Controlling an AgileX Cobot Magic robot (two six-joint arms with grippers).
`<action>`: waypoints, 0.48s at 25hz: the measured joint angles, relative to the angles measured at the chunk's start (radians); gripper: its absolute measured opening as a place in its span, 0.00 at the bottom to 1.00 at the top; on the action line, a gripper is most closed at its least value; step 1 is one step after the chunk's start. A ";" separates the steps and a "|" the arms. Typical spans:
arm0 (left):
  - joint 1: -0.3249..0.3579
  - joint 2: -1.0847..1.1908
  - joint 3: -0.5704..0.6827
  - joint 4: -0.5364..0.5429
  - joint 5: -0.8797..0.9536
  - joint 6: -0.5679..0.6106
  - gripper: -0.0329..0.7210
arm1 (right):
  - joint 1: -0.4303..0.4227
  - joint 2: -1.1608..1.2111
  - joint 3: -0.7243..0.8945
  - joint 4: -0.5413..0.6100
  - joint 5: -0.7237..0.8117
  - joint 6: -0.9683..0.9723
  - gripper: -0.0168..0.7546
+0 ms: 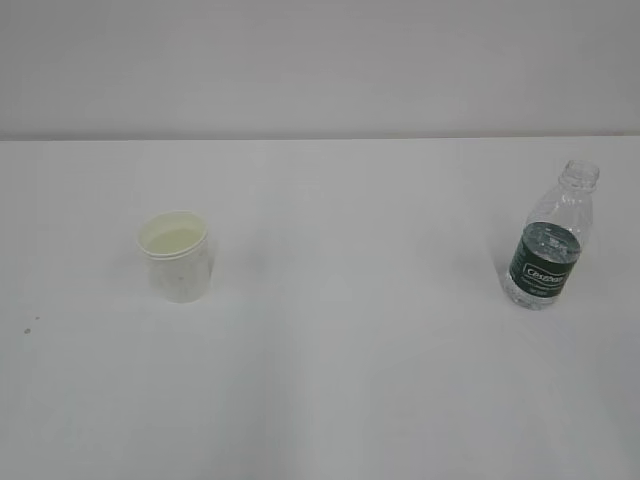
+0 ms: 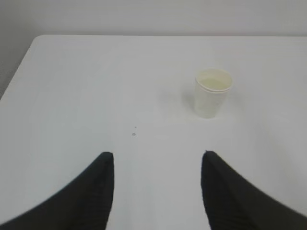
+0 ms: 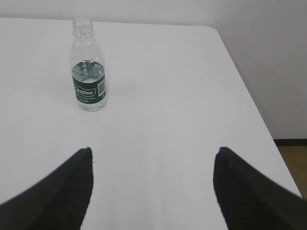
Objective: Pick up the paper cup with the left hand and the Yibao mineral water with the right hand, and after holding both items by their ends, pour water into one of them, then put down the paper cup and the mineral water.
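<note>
The cup (image 1: 176,256) stands upright on the left of the white table (image 1: 340,350), and the capless bottle (image 1: 548,240) stands upright well apart on the right. The left hand (image 2: 157,165) hangs back from the cup with its fingers (image 2: 98,187) spread and empty. The right hand (image 3: 152,160) likewise sits short of the bottle, released wide, gripping nothing.

White paper cup (image 1: 176,257), green-labelled bottle (image 1: 546,245)
</note>
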 joint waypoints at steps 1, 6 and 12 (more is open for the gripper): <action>0.000 0.000 0.002 0.000 -0.006 0.000 0.58 | 0.000 0.000 0.000 0.000 0.000 0.000 0.79; 0.000 0.000 0.002 0.000 -0.011 0.000 0.58 | 0.000 0.000 0.000 0.000 0.000 0.000 0.79; 0.000 0.000 0.002 0.000 -0.011 0.000 0.58 | 0.000 0.000 0.000 0.000 -0.002 0.000 0.79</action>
